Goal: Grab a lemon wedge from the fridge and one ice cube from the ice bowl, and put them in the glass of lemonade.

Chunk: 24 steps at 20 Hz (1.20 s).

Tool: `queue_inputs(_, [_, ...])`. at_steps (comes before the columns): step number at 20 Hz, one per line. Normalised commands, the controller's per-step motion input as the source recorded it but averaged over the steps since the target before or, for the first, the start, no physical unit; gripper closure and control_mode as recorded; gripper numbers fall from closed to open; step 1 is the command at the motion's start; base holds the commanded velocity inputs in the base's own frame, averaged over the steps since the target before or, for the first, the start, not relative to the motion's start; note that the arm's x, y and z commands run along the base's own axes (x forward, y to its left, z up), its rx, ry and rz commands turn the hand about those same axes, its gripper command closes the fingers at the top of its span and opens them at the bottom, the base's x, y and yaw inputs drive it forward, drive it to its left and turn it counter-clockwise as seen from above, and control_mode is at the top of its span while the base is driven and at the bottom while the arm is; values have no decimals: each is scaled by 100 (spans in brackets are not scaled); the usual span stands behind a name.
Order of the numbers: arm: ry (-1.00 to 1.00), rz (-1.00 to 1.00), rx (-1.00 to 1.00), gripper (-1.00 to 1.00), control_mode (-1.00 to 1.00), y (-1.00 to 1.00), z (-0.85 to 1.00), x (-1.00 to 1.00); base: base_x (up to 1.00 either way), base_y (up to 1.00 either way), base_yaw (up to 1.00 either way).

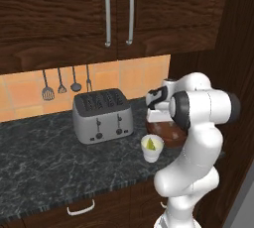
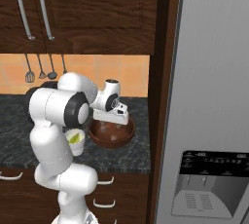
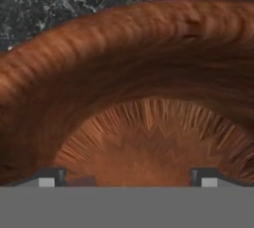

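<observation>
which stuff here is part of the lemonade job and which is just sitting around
Job: ice bowl, glass of lemonade with a lemon wedge in it, fridge, open gripper inside the bowl.

Just there: toaster, hanging utensils, cabinets.

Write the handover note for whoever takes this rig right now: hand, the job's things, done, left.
Hand: open, holding nothing, low over the ice bowl; hand view looks into the wooden hollow.
Ice bowl: on the dark counter, right of the glass of lemonade.
Glass: in front of the toaster; a yellow lemon wedge already sits in it.
Fridge: shut, at far right.
Done: lemon wedge in.
Left: grip one ice cube, drop it in the glass.
</observation>
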Motion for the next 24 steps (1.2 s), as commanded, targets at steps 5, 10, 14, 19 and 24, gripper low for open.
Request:
queue_inputs(5, [-10,2,1,-100,-100,0,0,-26,0,0,0])
queue_inputs(10, [-15,6,0,-100,-100,0,3,-14,0,0,0])
queue_inputs(14, [-13,5,2,-100,-100,-11,2,-7,0,0,0])
queue_inputs(19, [-1,11,1,-100,-100,-9,29,5,0,0,0])
queue_inputs(24, [1,17,1,-100,-100,0,8,11,0,0,0])
